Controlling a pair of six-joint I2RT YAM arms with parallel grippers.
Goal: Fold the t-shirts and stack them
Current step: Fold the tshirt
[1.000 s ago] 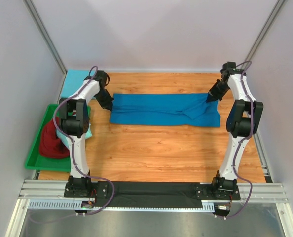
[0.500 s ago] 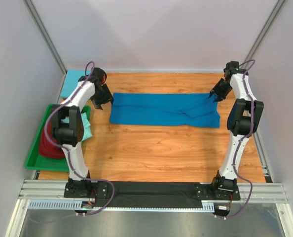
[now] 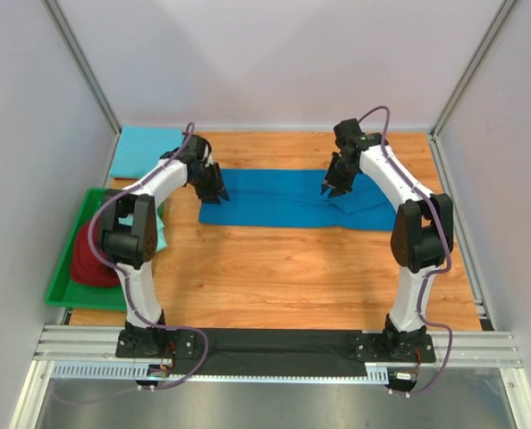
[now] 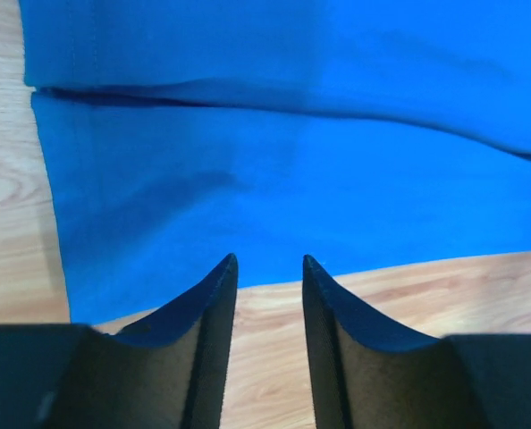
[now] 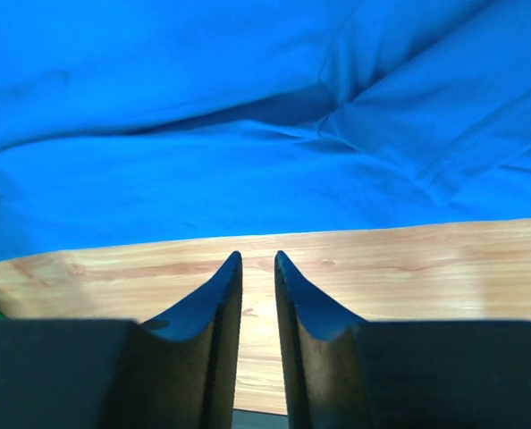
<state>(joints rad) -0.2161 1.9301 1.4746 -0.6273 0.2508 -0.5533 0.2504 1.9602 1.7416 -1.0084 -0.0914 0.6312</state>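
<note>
Left hand (image 4: 268,259) part open (empty), right hand (image 5: 257,255) narrower, over blue t-shirt (image 3: 274,198)

Royal blue t-shirt (image 3: 274,201); flat, long folded strip

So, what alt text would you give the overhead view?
A royal blue t-shirt, folded into a long strip, lies on a wooden table with the left end effector and right end effector above it. A green tray of red shirts sits left.
</note>
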